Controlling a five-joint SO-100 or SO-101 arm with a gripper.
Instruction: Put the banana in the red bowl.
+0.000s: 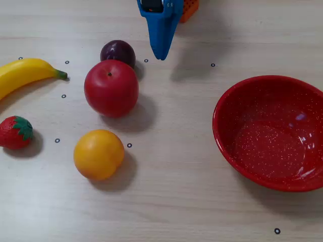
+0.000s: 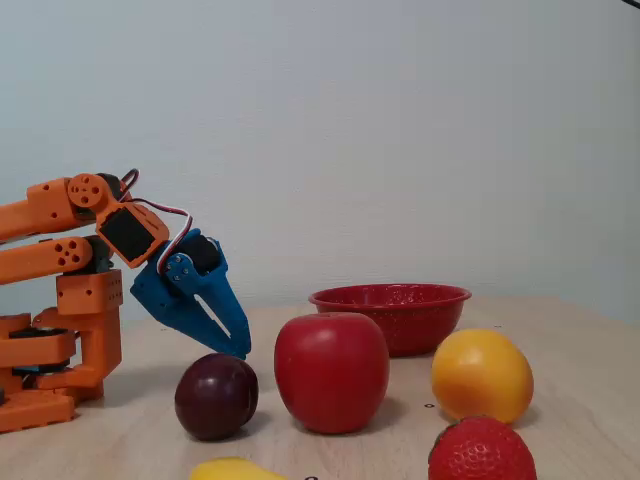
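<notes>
Your red bowl (image 1: 272, 133) holds nothing; its speckled inside is bare, and it sits well apart from the gripper (image 1: 161, 54), toward the lower right of it in the downward-looking fixed view. No brand, label or readable writing shows on anything; only small black ring marks dot the table (image 1: 176, 191). Your gripper's blue fingers come to one closed point, holding nothing, raised just above the table. The dark plum (image 1: 118, 52) lies just beside that tip, the red apple (image 1: 111, 88) a little further. The banana (image 1: 25, 73) rests on the table far left of your gripper, beyond plum and apple, with the strawberry (image 1: 15, 132) and orange fruit (image 1: 99, 154) nearer the camera.
</notes>
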